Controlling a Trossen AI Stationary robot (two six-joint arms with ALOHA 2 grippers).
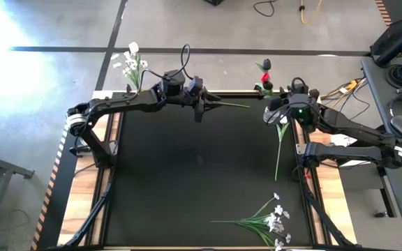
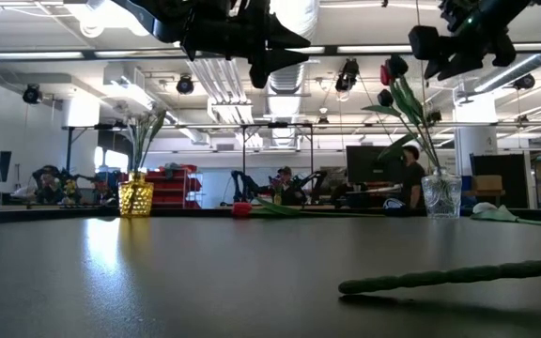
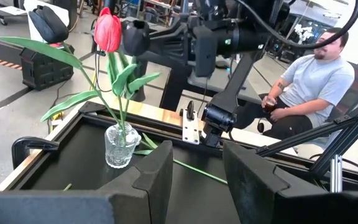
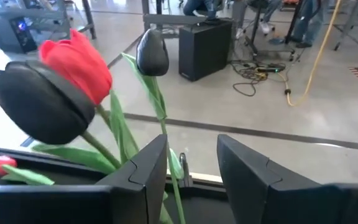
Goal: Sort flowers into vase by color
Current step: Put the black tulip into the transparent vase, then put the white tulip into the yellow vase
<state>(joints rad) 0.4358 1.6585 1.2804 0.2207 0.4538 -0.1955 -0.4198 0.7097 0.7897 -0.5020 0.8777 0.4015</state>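
A clear glass vase (image 3: 120, 146) at the table's far right edge holds a red tulip (image 3: 107, 31) and dark tulips (image 4: 39, 102). A yellow vase (image 2: 136, 197) at the far left holds white flowers (image 1: 132, 61). My left gripper (image 3: 197, 155) is open, high above a red tulip (image 2: 242, 208) that lies by the far edge, its stem (image 1: 230, 105) flat on the table. My right gripper (image 4: 191, 146) is open beside the clear vase. A long green stem (image 1: 278, 153) runs from under it toward the near edge. Leafy white sprays (image 1: 271, 222) lie at the near right. My right gripper's open fingers stand on either side of a dark tulip's stem (image 4: 174, 177), which runs close along one finger (image 4: 145, 171). I cannot tell whether they touch. The tulip's head (image 4: 151, 51) stands beyond the fingertips, next to the flowers in the vase.
The black mat (image 1: 187, 181) is bare across its middle and left. The sprays' thick stem (image 2: 458, 274) lies across the near right. A wooden rim (image 3: 160, 115) borders the table. A person (image 3: 316, 81) sits beyond the right side, and cables lie on the floor behind.
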